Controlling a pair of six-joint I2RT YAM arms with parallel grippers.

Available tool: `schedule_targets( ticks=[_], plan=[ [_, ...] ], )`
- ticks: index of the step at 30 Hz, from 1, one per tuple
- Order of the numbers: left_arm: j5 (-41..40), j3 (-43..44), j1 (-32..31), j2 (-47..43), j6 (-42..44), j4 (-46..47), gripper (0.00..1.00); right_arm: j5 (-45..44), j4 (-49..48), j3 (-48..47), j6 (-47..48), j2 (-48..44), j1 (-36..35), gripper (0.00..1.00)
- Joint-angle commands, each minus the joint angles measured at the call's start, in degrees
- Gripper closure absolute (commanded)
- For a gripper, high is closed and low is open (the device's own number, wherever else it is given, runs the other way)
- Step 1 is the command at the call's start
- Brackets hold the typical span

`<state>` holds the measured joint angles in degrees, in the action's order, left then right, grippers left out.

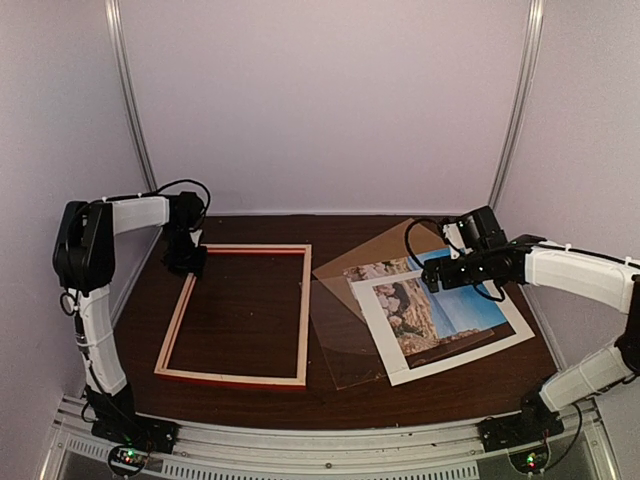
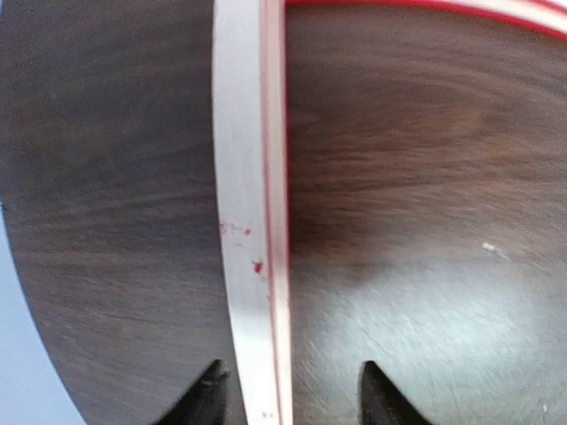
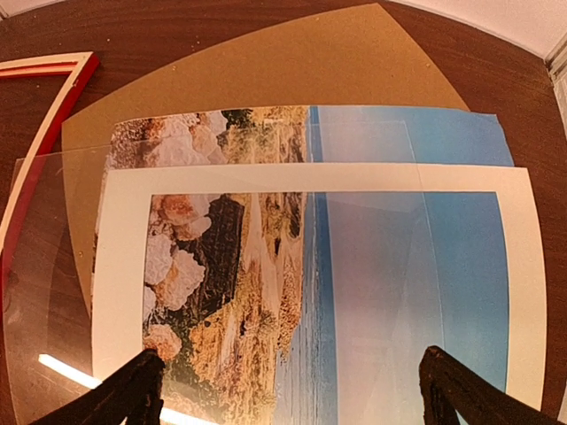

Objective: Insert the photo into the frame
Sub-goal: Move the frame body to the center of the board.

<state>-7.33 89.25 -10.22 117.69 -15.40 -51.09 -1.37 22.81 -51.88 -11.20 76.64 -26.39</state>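
The frame [image 1: 178, 320] lies flat on the left half of the dark table, pale wood up with a red edge. My left gripper [image 1: 185, 262] hovers at its far left corner. In the left wrist view its jaws [image 2: 292, 390] straddle one frame bar [image 2: 248, 221], open, with a gap on the right side. The photo [image 1: 440, 310], blue sky and tan rocks, lies on the right under a white mat [image 1: 375, 320]. My right gripper [image 1: 440, 275] hangs over it. Its fingers [image 3: 292, 390] stand wide open above the photo [image 3: 266, 292], holding nothing.
A brown backing board [image 1: 375, 250] lies under the photo, jutting out at the back. A clear sheet [image 1: 335, 340] overlaps the mat's left side, between the photo stack and the frame. White walls close the table's back and sides.
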Motion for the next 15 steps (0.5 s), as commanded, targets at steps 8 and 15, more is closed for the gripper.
schedule_targets(
  ticks=[8,15],
  plan=[
    [3.57,4.33,-10.34,-10.75,0.73,3.75,0.08,-3.19,4.27,2.04,-4.16,1.15,-0.21,0.00],
    [20.39,7.42,-16.39,-7.04,1.59,12.18,0.06,-4.42,4.77,2.79,-8.24,3.37,5.06,0.00]
  ],
)
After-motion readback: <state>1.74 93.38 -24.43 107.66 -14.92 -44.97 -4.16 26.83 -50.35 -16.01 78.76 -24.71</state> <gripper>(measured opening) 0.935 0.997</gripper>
